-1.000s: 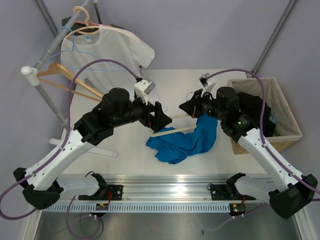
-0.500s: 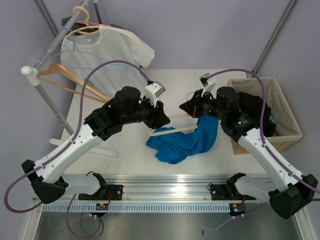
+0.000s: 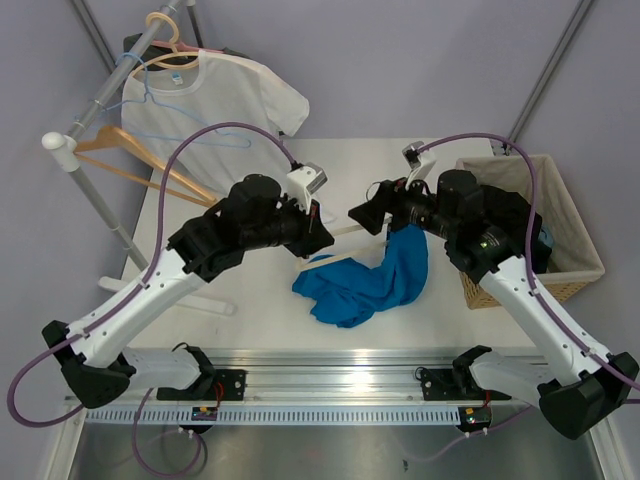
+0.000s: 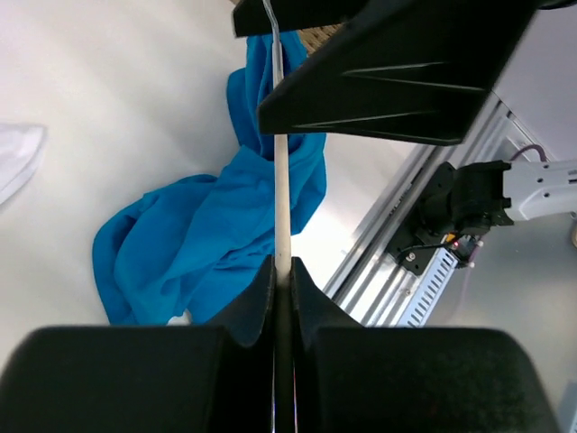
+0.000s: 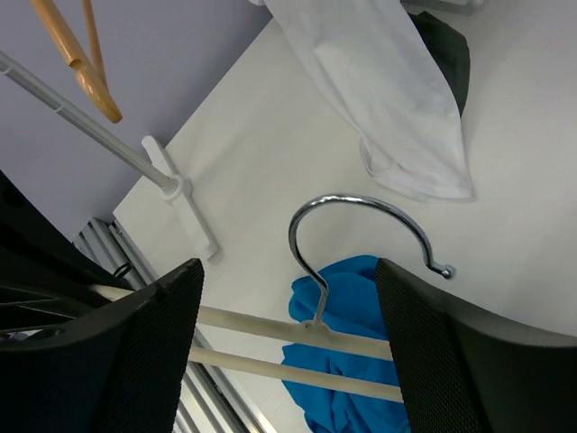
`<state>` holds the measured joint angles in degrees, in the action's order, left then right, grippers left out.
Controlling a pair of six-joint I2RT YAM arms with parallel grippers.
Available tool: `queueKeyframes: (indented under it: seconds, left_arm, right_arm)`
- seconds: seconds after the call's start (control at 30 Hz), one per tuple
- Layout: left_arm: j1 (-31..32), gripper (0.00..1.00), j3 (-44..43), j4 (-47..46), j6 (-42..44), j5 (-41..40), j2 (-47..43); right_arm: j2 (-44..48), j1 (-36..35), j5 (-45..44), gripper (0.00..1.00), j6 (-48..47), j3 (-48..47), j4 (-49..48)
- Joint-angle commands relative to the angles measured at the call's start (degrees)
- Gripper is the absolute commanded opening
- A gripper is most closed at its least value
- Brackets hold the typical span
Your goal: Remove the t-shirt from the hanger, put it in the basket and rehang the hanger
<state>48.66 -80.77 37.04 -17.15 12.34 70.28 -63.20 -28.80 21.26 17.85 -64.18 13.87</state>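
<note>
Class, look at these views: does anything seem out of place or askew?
The blue t-shirt lies crumpled on the table, one end riding up at the wooden hanger clamped in the left gripper.

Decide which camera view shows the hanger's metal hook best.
Right wrist: the whole hook curves clear against the table. Left wrist shows mainly the wooden bar edge-on; top external barely shows the hook.
</note>
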Motion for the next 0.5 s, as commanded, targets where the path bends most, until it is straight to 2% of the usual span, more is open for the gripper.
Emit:
queueKeyframes:
  seconds: [0.0,0.23,0.47]
  left_arm:
    - [0.03,0.0,0.52,-2.15,-2.18,-6.77,-4.79]
    - [0.03,0.0,5.09,-1.97,-4.56,-14.97,-14.81]
    - [0.03,0.0,6.42,-1.97,-8.07,-19.01,-21.93]
  right_arm:
    - [2.02,0.14,-3.66,0.88,0.26,-2.96,1.41]
    - [5.01,0.23,-9.04,0.95,0.7,-0.77,2.13]
    - [6.07,0.14,-4.74,0.99,2.19,5.64,-1.99]
